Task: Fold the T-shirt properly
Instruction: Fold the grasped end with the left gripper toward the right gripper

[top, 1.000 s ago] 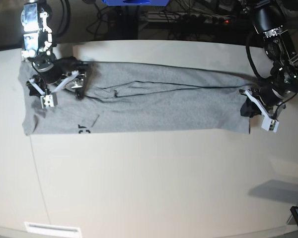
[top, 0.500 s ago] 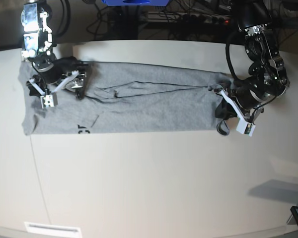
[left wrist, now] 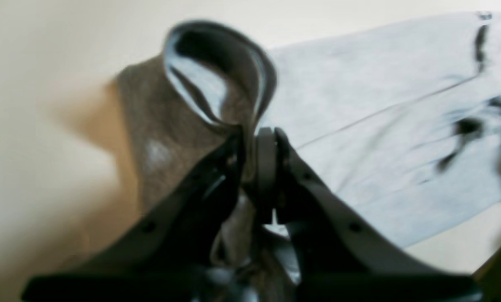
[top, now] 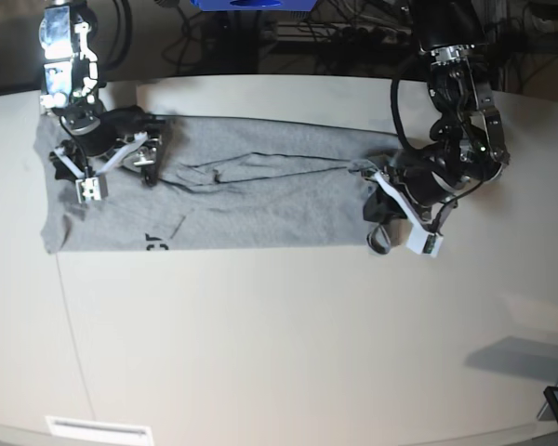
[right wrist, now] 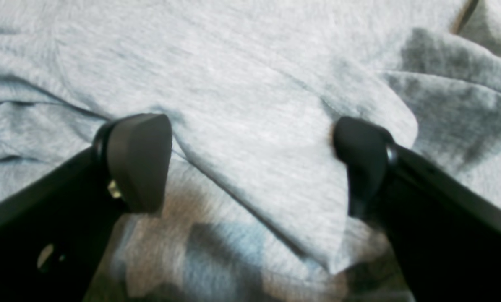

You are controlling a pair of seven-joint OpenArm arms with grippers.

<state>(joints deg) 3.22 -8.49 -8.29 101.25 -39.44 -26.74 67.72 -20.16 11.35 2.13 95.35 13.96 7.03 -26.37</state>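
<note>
The soft heather-grey T-shirt [top: 260, 209] is lying creased along the matte desk's [top: 288, 344] far edge, the left fingers [left wrist: 267, 167] pinching its curled hem, the right fingers [right wrist: 139, 161] hanging spread over it.

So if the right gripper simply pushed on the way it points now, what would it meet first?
The T-shirt. The right gripper hangs open just above it, grey cloth filling the space between and beyond its fingertips. Whether the pads already touch the fabric is unclear.
</note>
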